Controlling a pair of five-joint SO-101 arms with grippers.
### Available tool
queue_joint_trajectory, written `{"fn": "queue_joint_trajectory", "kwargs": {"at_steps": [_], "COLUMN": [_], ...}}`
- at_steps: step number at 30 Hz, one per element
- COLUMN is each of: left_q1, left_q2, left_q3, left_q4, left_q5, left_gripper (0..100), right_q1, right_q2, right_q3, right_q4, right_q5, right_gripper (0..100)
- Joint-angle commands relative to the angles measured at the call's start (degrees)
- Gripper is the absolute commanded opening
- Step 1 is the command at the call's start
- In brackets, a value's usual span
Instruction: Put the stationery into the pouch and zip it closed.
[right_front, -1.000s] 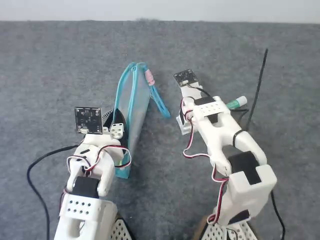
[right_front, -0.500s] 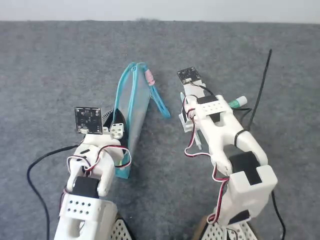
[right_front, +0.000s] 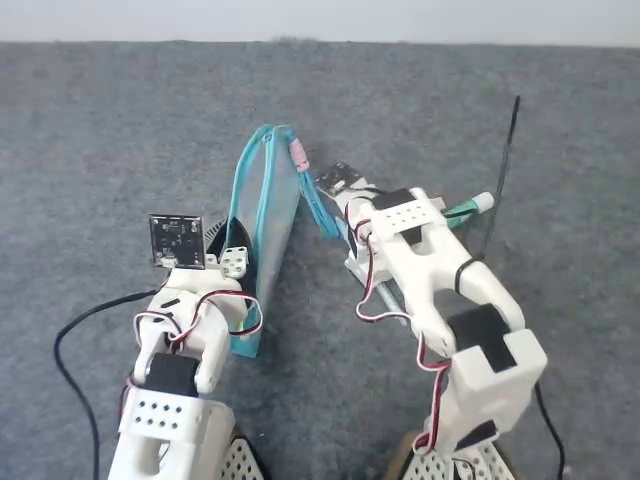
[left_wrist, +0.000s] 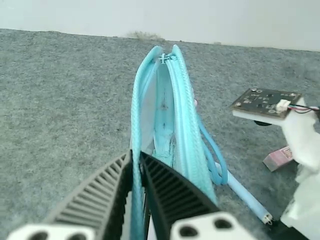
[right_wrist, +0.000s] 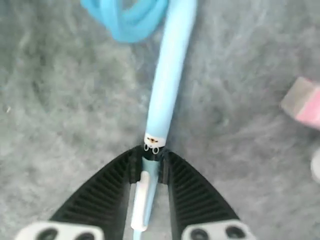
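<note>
The teal mesh pouch stands on edge on the grey carpet, its zipper open along the top. My left gripper is shut on the near end of the pouch's rim. To the pouch's right, my right gripper is shut on a light blue pen near its clip. The pen points at the pouch's blue strap loop. A pink eraser lies on the carpet beside the pen.
A green marker lies just to the right of the right arm. A black cable runs up behind it. A small pink tag sits at the pouch's far end. Open carpet stretches to the left and back.
The right arm has swung left toward the pouch with the pen in its gripper. The left arm and the pouch have stayed still.
</note>
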Motion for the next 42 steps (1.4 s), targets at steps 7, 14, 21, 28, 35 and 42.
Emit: {"fn": "queue_joint_trajectory", "kwargs": {"at_steps": [7, 14, 21, 28, 35, 42], "left_q1": [1.05, 1.05, 1.05, 1.05, 1.05, 1.05], "left_q2": [0.18, 0.18, 0.18, 0.18, 0.18, 0.18], "left_q3": [2.42, 2.42, 2.42, 2.24, 2.33, 2.33], "left_q4": [-0.35, -0.44, -0.44, -0.44, -0.44, -0.44], "left_q5": [-0.62, -0.62, -0.62, -0.62, -0.62, -0.62], "left_gripper": [1, 1, 1, 1, 1, 1], "right_q1": [0.84, -4.97, -8.75, -15.69, -17.01, -16.66], "right_q2": [-35.03, -53.67, -56.04, -53.41, -40.4, -30.73], "right_q3": [13.45, 12.4, 5.36, 6.24, 7.47, 7.47], "right_q4": [-11.56, -16.57, -23.25, -37.23, -50.77, -53.05], "right_q5": [-14.86, -17.93, -26.2, -30.15, -35.16, -33.41], "right_gripper": [0.7, 0.6, 0.6, 0.6, 0.6, 0.6]}}
